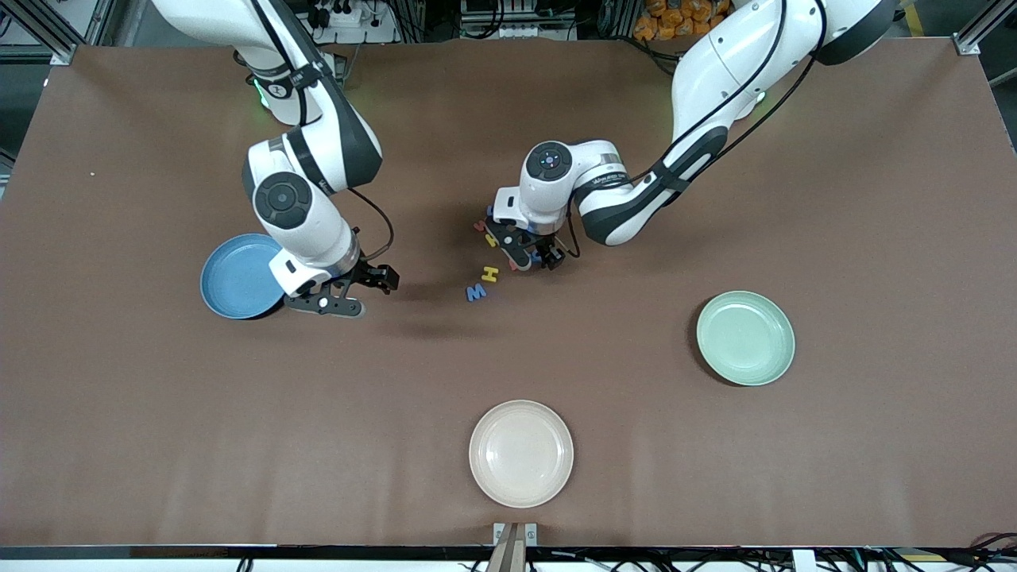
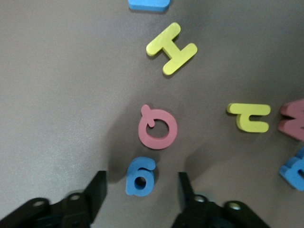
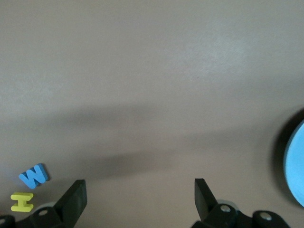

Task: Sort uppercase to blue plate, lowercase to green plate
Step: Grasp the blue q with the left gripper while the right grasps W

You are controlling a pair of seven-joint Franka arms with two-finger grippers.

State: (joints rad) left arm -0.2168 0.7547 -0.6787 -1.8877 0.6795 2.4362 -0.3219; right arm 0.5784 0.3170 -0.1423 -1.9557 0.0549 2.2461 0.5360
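In the front view the left claw (image 1: 534,256) and its wrist cover most of the letters. The right arm hides part of the blue plate (image 1: 235,276). In the left wrist view the picture's edge cuts a red letter (image 2: 293,119) and two blue ones (image 2: 295,170), (image 2: 149,4).

You see a matt brown cloth-like table (image 1: 159,413), 3 smooth plastic plates with a soft sheen (image 1: 745,338), and matt, foam-like letters (image 2: 171,49).

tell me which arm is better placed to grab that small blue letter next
Left. The left gripper already straddles the small blue letter, fingers apart on either side. The right gripper hangs open beside the blue plate, away from the letters.
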